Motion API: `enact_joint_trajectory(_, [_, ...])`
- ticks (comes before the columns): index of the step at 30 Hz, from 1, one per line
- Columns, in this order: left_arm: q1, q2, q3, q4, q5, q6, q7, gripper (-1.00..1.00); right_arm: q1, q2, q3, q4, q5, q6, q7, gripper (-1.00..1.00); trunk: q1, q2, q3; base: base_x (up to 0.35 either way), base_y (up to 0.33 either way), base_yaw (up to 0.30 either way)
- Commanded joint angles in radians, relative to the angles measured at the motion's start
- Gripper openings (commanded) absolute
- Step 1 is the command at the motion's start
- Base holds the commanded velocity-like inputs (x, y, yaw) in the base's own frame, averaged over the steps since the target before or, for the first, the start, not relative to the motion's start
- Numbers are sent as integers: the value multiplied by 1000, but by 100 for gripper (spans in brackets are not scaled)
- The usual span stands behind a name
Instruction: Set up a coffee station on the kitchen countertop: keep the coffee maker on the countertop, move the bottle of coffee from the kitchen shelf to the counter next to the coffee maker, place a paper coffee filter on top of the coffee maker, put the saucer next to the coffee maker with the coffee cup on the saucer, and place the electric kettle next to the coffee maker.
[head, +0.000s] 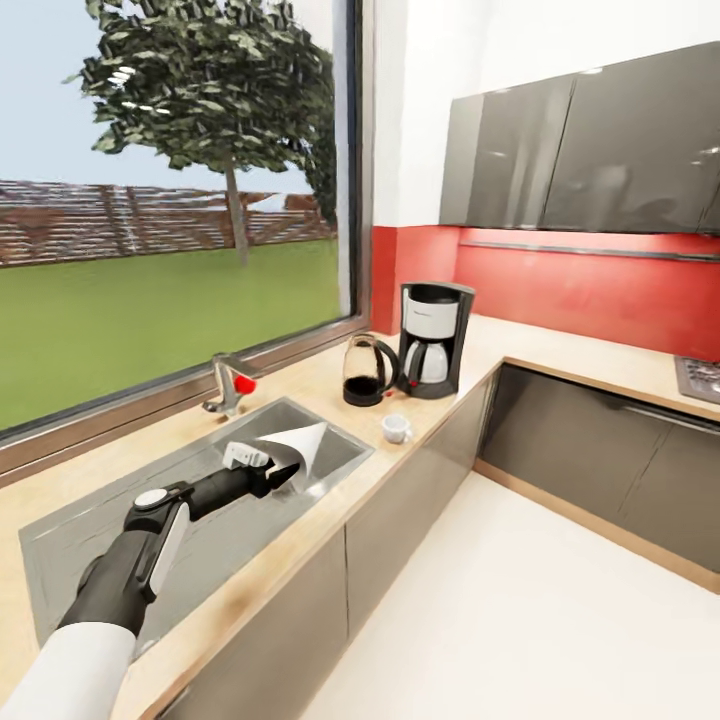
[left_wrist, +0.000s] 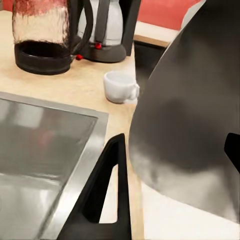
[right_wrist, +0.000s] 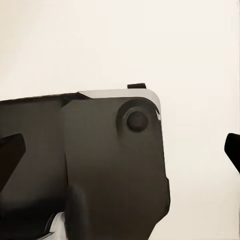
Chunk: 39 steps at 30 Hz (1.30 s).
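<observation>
Left gripper (head: 272, 470) has the filter (head: 303, 452) pinched by its edge, cone sticking up over the sink (head: 80, 530), probably so it stays uncrushed until it lands on the coffee maker (head: 434, 338) further along the countertop (head: 320, 385). Right gripper's state: open and empty.

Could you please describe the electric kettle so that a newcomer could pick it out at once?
Follow the countertop under the window to the corner by the red wall. There the electric kettle stands beside the taller black coffee maker, on the sink's side. It is the clear glass dome on a black base.
</observation>
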Motion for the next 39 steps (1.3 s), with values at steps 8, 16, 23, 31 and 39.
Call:
enact_joint_trajectory(8, [0, 0, 1, -1, 4, 10, -4, -100, -1, 1, -6, 0, -1, -3, 0, 100, 1, -2, -2, 60, -272, -261])
enact_joint_trajectory(16, [0, 0, 1, -1, 4, 10, -3, -100, -1, 1, -6, -1, 1, -4, -1, 100, 1, -2, -2, 88, -272, -58])
enact_joint_trajectory(23, [0, 0, 1, -1, 4, 10, -2, -100, -1, 0, -5, -1, 2, -5, -1, 100, 1, -2, -2, 133, -270, -1])
enact_joint_trajectory(31, [0, 0, 1, -1, 4, 10, -3, -100, -1, 0, -6, -2, 1, -3, -1, 100, 1, -2, -2, 157, -264, 0])
enact_joint_trajectory(39, [0, 0, 1, -1, 4, 10, -4, -100, -1, 1, -6, -2, 1, -3, -1, 100, 1, -2, -2, 160, -262, 0])
